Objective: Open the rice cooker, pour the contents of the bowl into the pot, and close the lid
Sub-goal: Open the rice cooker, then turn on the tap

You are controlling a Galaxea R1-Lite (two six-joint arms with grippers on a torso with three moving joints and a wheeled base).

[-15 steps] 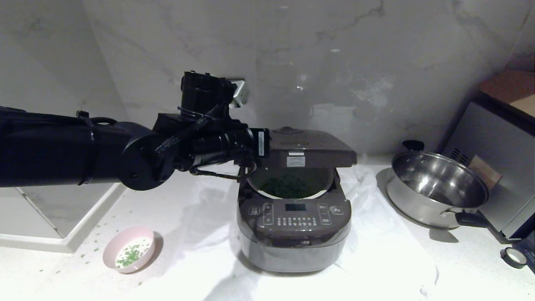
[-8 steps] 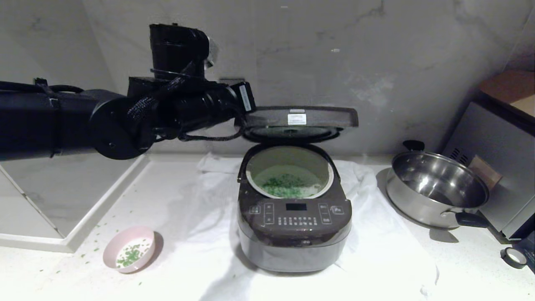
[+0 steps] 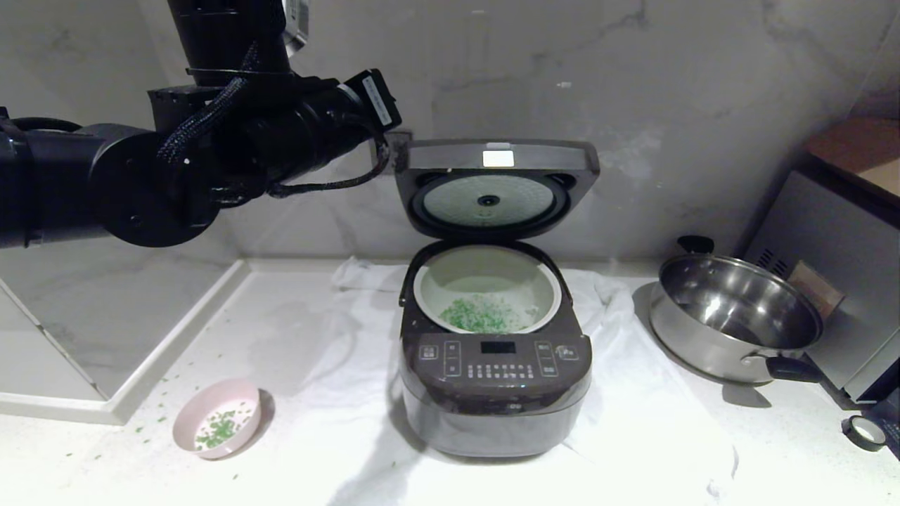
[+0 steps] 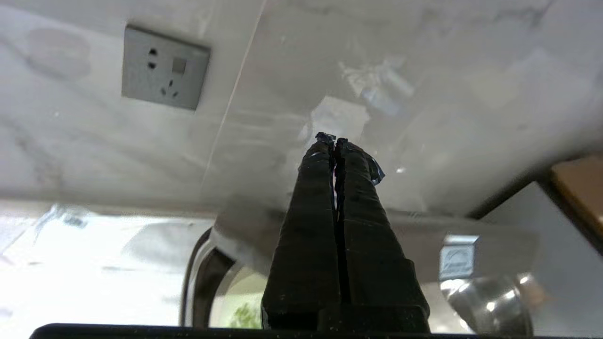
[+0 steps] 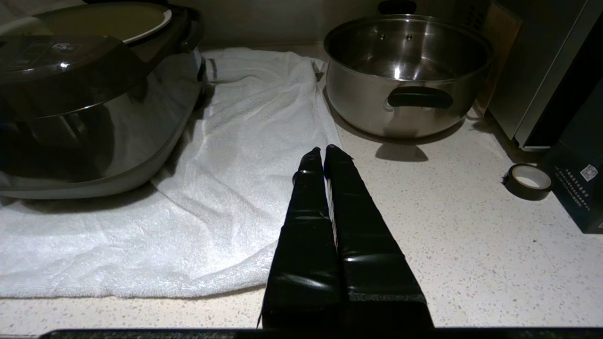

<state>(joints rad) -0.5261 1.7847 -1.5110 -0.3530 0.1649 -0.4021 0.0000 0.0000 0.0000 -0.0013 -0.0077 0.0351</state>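
My left pincer (image 4: 335, 141) (pinched closed, holding nothing) hangs beside the upright dark brown-grey hinged lid (image 3: 492, 158); white-rimmed pot (image 3: 486, 281) sits uncovered.

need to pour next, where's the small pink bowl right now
In the head view the small pale pink round bowl sits on the white speckled counter at the robot's left, left of the dark brown-grey rice cooker, just off the white towel.

kitchen | marble wall (image 3: 633, 105) w/ socket (image 4: 164, 74) | speckled counter (image 5: 471, 245) | rice cooker (image 3: 496, 379), steel pan (image 3: 735, 316), towel (image 5: 235, 188)
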